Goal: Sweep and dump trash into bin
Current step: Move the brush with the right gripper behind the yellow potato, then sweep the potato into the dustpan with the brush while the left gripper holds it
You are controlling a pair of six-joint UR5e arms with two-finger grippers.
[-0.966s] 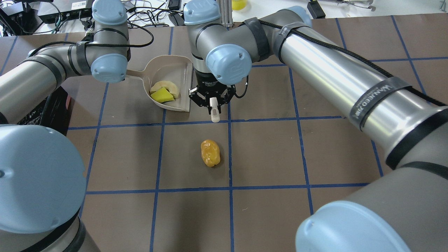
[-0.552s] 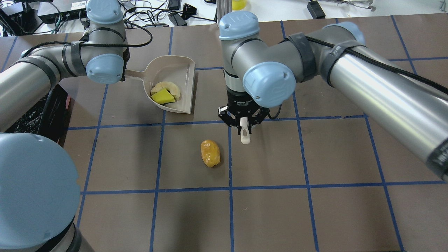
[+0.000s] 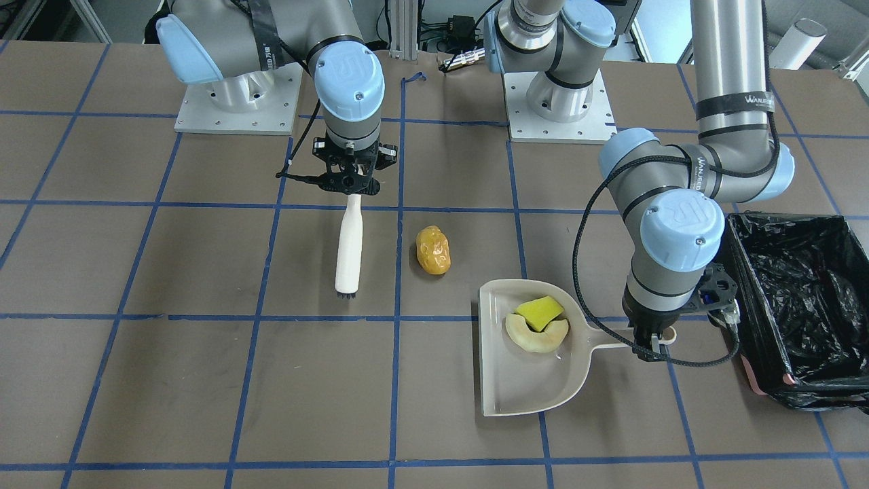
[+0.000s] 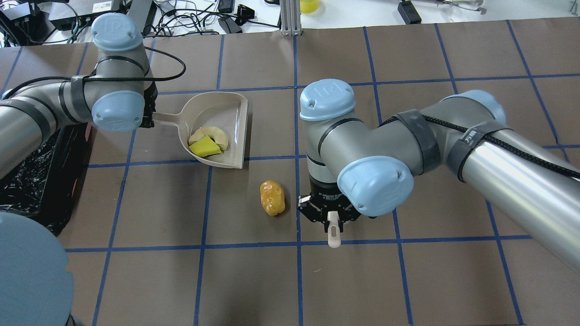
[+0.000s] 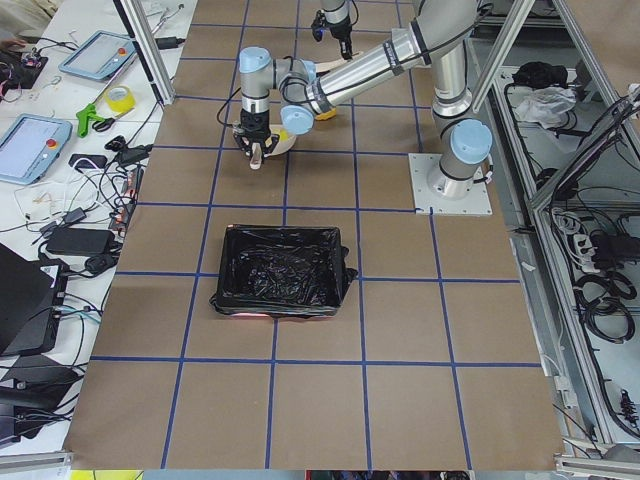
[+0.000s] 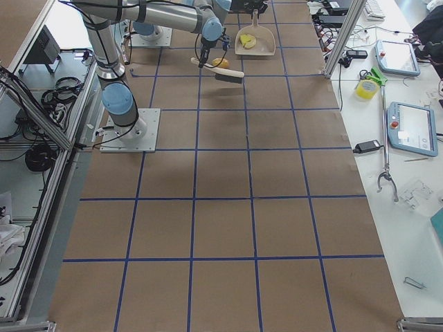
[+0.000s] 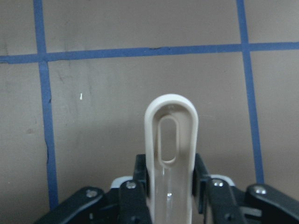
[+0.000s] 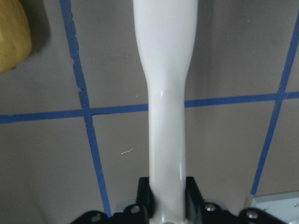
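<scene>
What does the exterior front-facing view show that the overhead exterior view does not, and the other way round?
Only front-facing: the brush at full length with its bristles, and the whole opening of the bin. Only overhead: cables and a yellow object beyond the table. Both: the dustpan holding the cream crescent and sponge wedge, and the golden-brown lump lying on the table.

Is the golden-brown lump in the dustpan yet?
No: the golden-brown lump lies on the table outside the dustpan, which holds only the crescent and sponge wedge.
</scene>
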